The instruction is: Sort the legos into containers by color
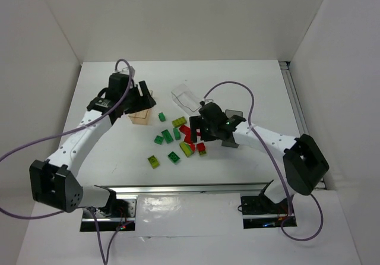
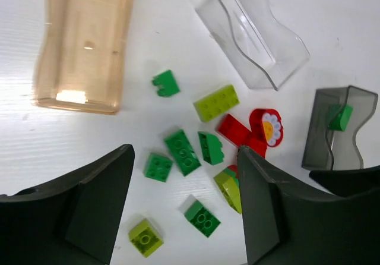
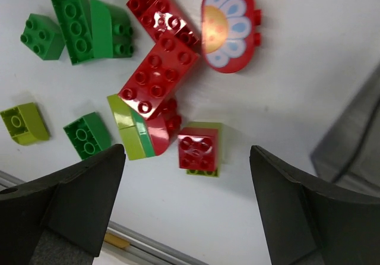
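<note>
the left end effector (image 2: 185,158) hangs above the desk (image 1: 249,81) with its fingers (image 2: 98,211) spread wide and nothing pinched. in its wrist view loose green bricks (image 2: 157,167) and a yellow-green brick (image 2: 145,237) lie on the desk between the fingers. the tan tub (image 2: 83,45) stands just beyond them on the left. the clear tub (image 2: 252,33) lies at a slant further right. the dark grey tub (image 2: 338,140) is at the far right edge with one green brick (image 2: 340,116) in it.

the right end effector (image 3: 187,158) is also spread, holding nothing, over the red cluster. there a long red brick (image 3: 151,84) touches a second red brick (image 3: 161,12), with a red flower-printed piece (image 3: 228,27) just beside them. a small red square brick (image 3: 199,148) sits on top of a yellow-green one. a sloped yellow-green piece (image 3: 127,134) presses against the long red brick, so the reds are hemmed in by their neighbours. the dark grey tub's wall shows at the right edge of that view, close to the right finger.

from above, the bricks lie scattered between the two arms. the right wrist partly covers the dark grey tub, and a purple cable (image 1: 231,85) arcs over the desk behind it.
</note>
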Motion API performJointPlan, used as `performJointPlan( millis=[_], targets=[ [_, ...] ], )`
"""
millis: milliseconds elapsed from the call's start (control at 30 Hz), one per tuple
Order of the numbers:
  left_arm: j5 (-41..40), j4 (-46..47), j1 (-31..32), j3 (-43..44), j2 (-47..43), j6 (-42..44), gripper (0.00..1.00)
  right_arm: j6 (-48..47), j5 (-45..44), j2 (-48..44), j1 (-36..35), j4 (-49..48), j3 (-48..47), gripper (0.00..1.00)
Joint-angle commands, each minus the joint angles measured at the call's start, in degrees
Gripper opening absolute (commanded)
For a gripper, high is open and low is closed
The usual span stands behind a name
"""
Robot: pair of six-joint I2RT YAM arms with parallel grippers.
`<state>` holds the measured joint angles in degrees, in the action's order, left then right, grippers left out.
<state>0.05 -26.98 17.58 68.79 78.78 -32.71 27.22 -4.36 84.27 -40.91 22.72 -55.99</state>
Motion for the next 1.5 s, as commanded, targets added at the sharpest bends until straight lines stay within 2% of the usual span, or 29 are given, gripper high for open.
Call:
performJointPlan(
  millis=[0, 333, 600, 733, 767, 867, 900, 967, 1067, 1267, 1467],
  targets=[
    [-0.1, -2.3, -2.4, -2.2, -5.1, -3.3, 0.8, 7.6, -2.1, 3.4, -2.0, -5.5, -2.5, 0.93],
    [0.5, -2.3, -3.5, -5.1, -6.3, -2.8, 0.79, 13.9, -4.2, 12.8, -4.4, -9.1, -6.9, 0.94],
    [1.5, -2.3, -3.5, -5.6, -6.3, -1.7, 0.79, 14.4, -4.2, 19.0, -4.4, -9.6, -11.2, 0.82],
    [1.5, -2.3, -3.5, -5.6, -6.8, -1.7, 0.79, 14.4, -4.7, 20.2, -4.4, -9.6, -12.0, 0.69],
    [1.5, -2.3, -3.5, -5.6, -6.8, -1.7, 0.79, 15.0, -4.7, 20.2, -4.4, -9.6, -12.0, 0.61],
    [1.0, -2.3, -3.5, -5.6, -6.8, -1.7, 0.79, 15.0, -5.2, 20.2, -4.4, -9.6, -12.5, 0.48],
    [1.0, -2.3, -3.5, -5.6, -6.8, -1.7, 0.79, 15.0, -5.2, 20.2, -4.4, -8.9, -12.5, 0.4],
    [1.0, -2.3, -3.5, -5.6, -6.8, -1.7, 0.79, 14.4, -5.7, 20.2, -4.4, -8.4, -13.1, 0.34],
    [1.0, -2.3, -3.5, -5.6, -6.8, -1.2, 0.79, 13.3, -5.7, 18.0, -4.9, -6.8, -13.9, 0.32],
    [0.0, -2.3, -4.0, -5.6, -6.8, -0.7, 0.79, 9.8, -11.3, 13.2, -4.4, -5.1, -17.9, 0.32],
    [0.5, -3.0, -6.0, -5.1, -5.7, -2.9, 0.79, 2.9, -12.9, 20.8, 0.6, -3.2, -30.4, 0.32]
  ],
)
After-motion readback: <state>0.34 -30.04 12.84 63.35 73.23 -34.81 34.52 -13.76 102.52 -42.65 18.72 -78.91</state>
